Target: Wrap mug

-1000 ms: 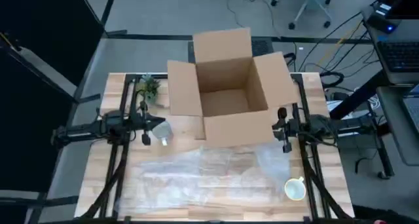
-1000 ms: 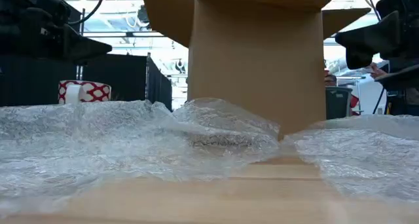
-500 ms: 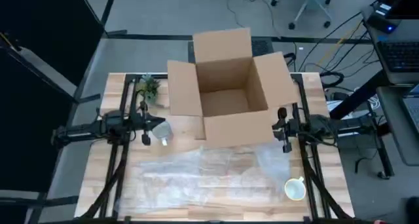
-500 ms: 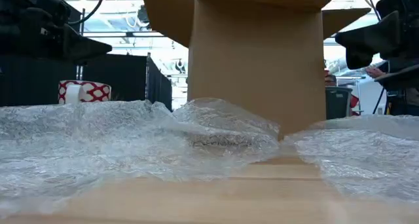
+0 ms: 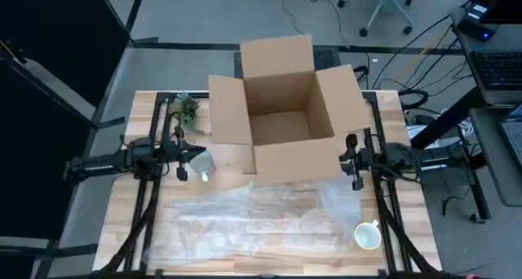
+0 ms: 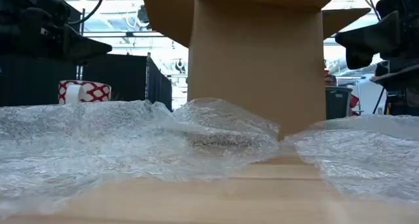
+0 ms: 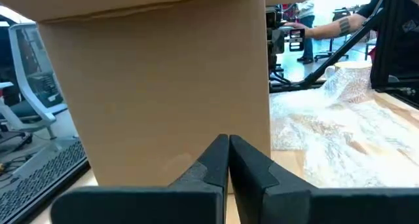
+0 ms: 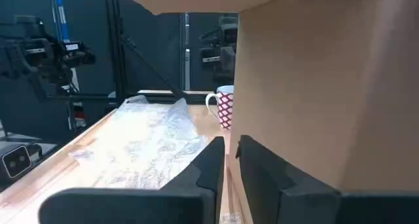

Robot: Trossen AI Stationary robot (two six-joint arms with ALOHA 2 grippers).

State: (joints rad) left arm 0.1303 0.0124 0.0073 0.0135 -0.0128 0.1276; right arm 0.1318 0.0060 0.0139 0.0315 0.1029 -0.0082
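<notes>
Open brown cardboard box: at the table's far edge, centre, flaps spread.
Crumpled clear bubble wrap sheet: spread across the wooden table toward its near edge.
White mug with red lattice pattern: left of the box, beside my left gripper; high view shows it only as a pale shape, low view and right wrist view reveal the pattern.
Left gripper: fingers pressed together, empty.
My right gripper: right of the box, fingers nearly touching, empty.
Small cream cup: near right corner, seen from above and in left wrist view.

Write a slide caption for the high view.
Open brown cardboard box behind clear bubble wrap sheet; both arms idle beside it.
</notes>
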